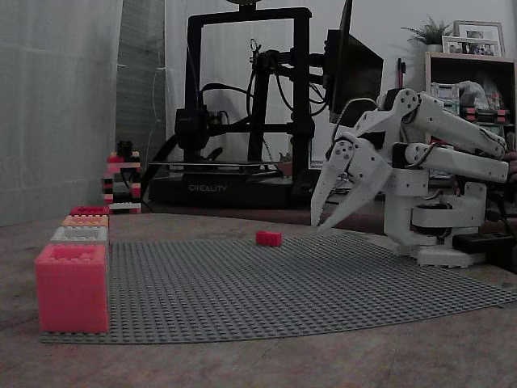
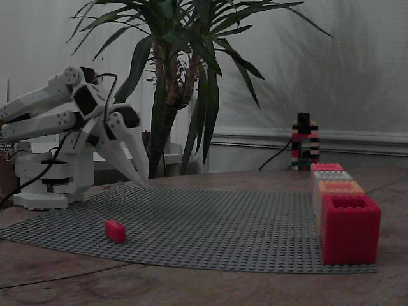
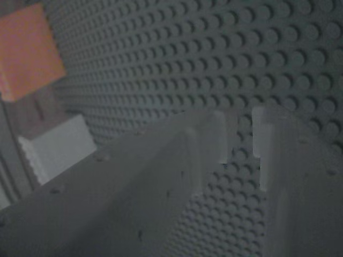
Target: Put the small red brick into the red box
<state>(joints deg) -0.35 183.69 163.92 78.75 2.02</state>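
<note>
Reaching for the small red brick, a tiny low studded toy block lying alone on the grey studded baseplate, is the step in hand. My white two-finger claw hangs above the plate with its fingers slightly apart and nothing between them; in a fixed view it sits just to the right of the brick and higher, and in the other it is left of centre, beyond the brick, which lies nearer that camera.

The wrist view looks down my fingers at bare studs.

Procedure, as I judge it:
1. Widen the fingers enough to straddle the brick.
2. Centre over the brick before descending; it is low, so the tips must nearly reach the studs.
3. Close across its short sides, squarely, so it cannot twist out.
4. Lift clear of the studs before travelling.

The red box, a deep red open-topped container of studded bricks, stands at the right end of the plate in that view, nearest in a row of boxes, well apart from the brick. I release only when above its rim.
</note>
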